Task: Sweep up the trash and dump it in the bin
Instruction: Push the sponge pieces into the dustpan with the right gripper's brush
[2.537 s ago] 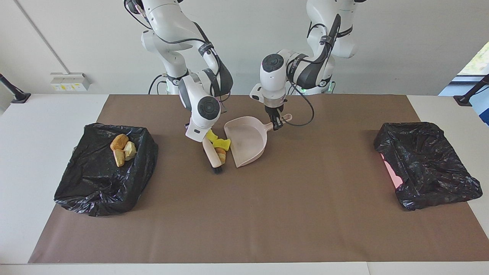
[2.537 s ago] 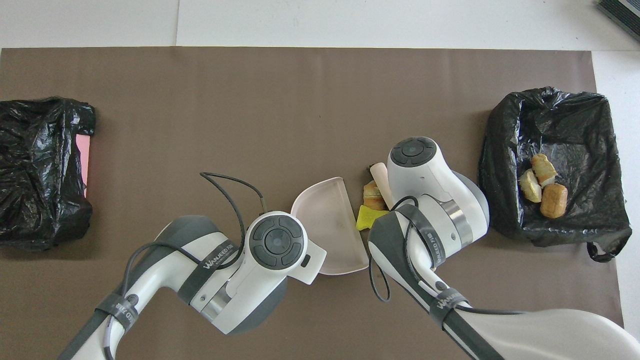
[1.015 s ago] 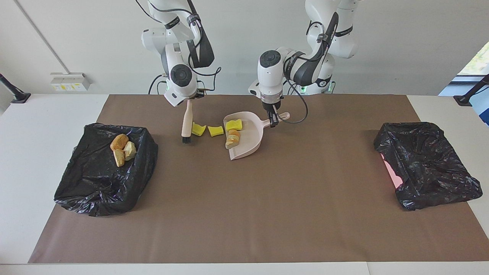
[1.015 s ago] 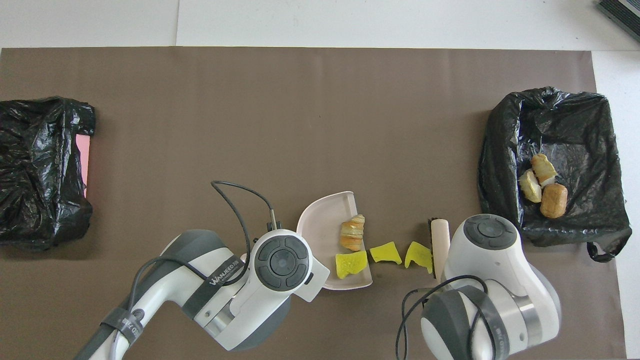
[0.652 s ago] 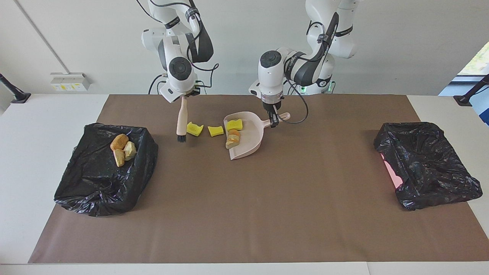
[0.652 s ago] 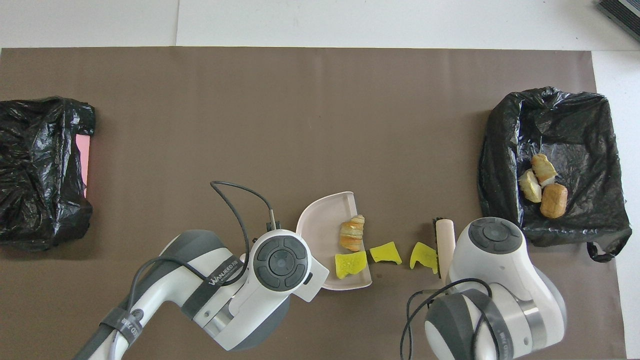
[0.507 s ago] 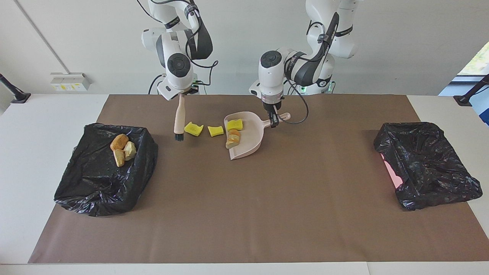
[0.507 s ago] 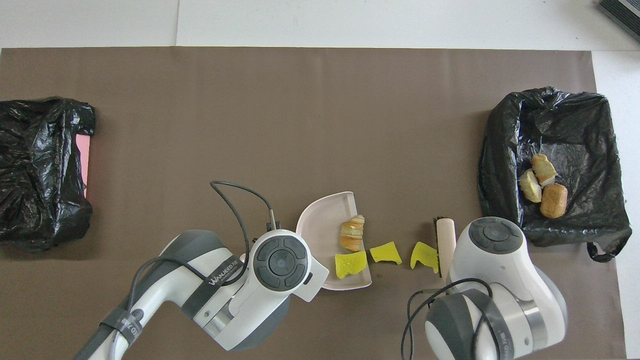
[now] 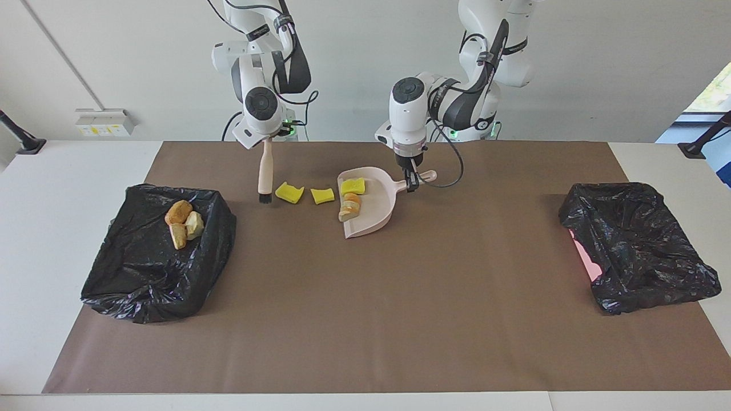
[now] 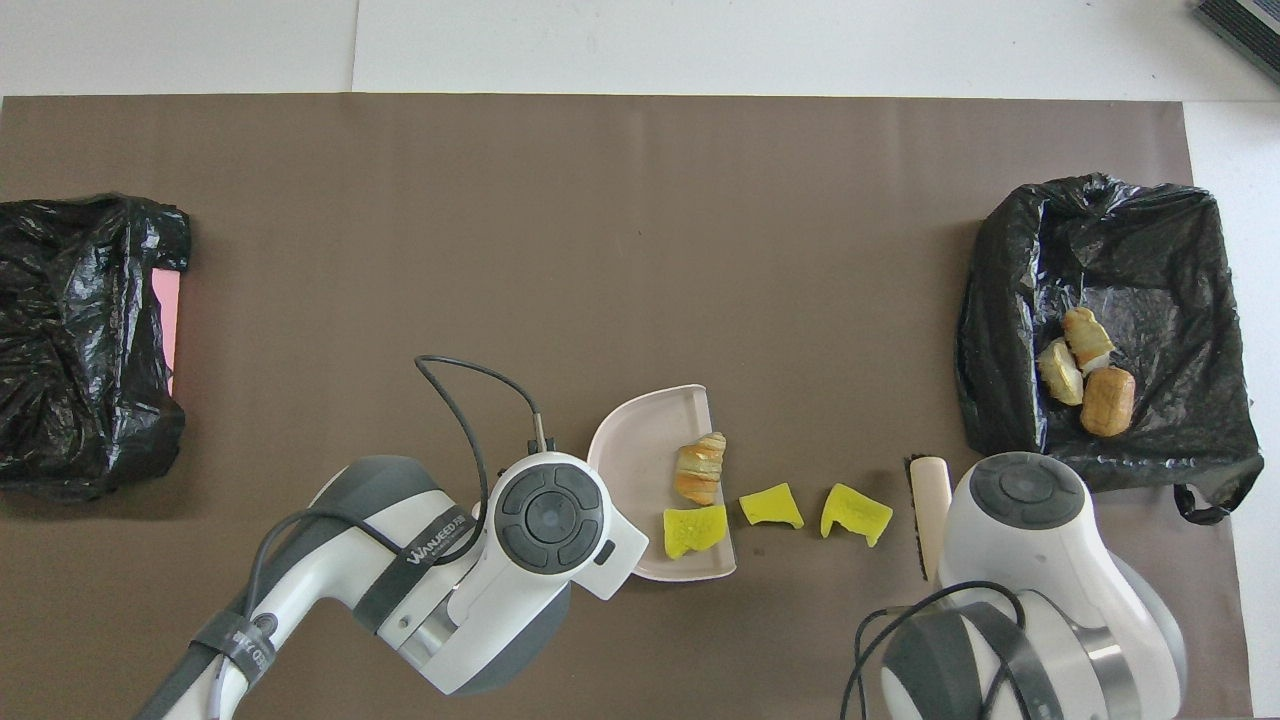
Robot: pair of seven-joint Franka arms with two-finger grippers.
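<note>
You have seven scraps of trash in view: three yellow chunks and four tan bread pieces. One yellow chunk [image 9: 352,186] and one bread piece [image 9: 348,206] lie in the dustpan [image 9: 374,214]. The other two yellow chunks sit on the mat between the dustpan and the brush: one [image 9: 322,195] just beside the dustpan's open edge, the other [image 9: 289,192] near the bristles. The remaining three bread pieces [image 9: 183,222] lie together in the bin [image 9: 143,285] at the right arm's end of the table.

Your left gripper [image 9: 412,181] has its fingers closed on the dustpan's handle, and the pan rests on the mat with its open edge toward the right arm's end. Your right gripper [image 9: 267,137] has its fingers shut on the top of the one brush [image 9: 264,174], which slants away from the arm, nearer level than upright, with its dark bristles at the mat, just beside the outer yellow chunk; whether they touch the mat you cannot tell. From overhead the brush [image 10: 929,505] shows close to the bin's nearer corner.

There are two bins lined with black bags. The second bin [image 9: 639,245] sits at the left arm's end, well apart from everything else, with a strip of pink showing at its edge. One brown mat [image 9: 365,319] covers most of the white table [image 9: 63,171].
</note>
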